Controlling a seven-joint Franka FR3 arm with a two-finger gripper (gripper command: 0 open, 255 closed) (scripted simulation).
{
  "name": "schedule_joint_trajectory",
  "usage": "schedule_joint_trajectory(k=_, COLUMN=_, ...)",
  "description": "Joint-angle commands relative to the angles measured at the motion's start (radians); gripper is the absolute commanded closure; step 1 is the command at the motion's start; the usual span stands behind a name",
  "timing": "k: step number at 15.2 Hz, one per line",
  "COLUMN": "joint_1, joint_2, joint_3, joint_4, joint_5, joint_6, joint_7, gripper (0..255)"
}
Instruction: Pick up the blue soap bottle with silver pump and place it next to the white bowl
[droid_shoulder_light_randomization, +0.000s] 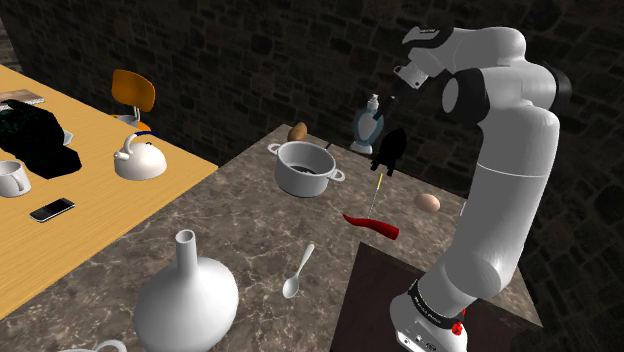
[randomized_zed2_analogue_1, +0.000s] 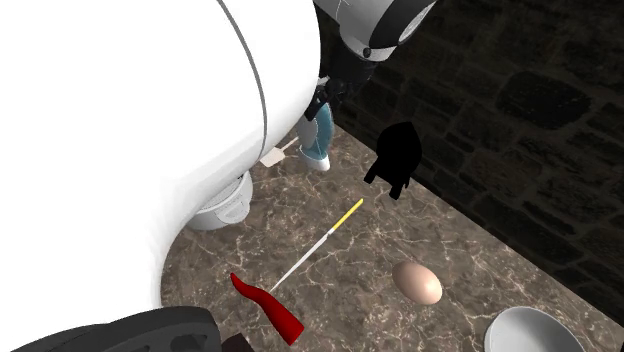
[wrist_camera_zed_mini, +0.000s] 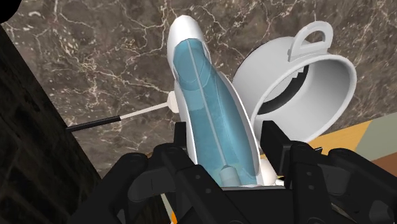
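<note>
Black gripper (wrist_camera_zed_mini: 227, 132) straddles the blue soap bottle (wrist_camera_zed_mini: 207, 95), lined up for a grasp; whether it clamps the bottle, I cannot tell. The bottle stands at the marble counter's (droid_shoulder_light_randomization: 250, 230) far edge, near a 2-handled pot (droid_shoulder_light_randomization: 305, 167). The white bowl (randomized_zed2_analogue_1: 530, 335), its destination, sits well apart.

The soap bottle (droid_shoulder_light_randomization: 367, 122) stands at the tabletop's (droid_shoulder_light_randomization: 240, 215) far edge, hemmed in by a pot (droid_shoulder_light_randomization: 305, 168) close on one side and a black figure (randomized_zed2_analogue_1: 397, 160) near it on the other. Toward the bowl (randomized_zed2_analogue_1: 535, 335), a thin stick (randomized_zed2_analogue_1: 320, 245), a red chili (randomized_zed2_analogue_1: 268, 310) and an egg (randomized_zed2_analogue_1: 418, 282) lie low on the marble. Bare marble stays open between the egg and the black figure.
</note>
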Motion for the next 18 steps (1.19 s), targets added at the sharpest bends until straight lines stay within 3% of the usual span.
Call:
schedule_joint_trajectory(k=1, joint_1=-0.007, joint_2=0.001, joint_3=-0.001, joint_4=0.029, joint_5=-0.001, joint_6=-0.025, joint_7=0.01, gripper=255)
schedule_joint_trajectory(k=18, joint_1=-0.094, joint_2=0.038, joint_3=0.004, joint_4=0.31, joint_5=0.026, joint_6=-0.254, joint_7=0.093, gripper=255)
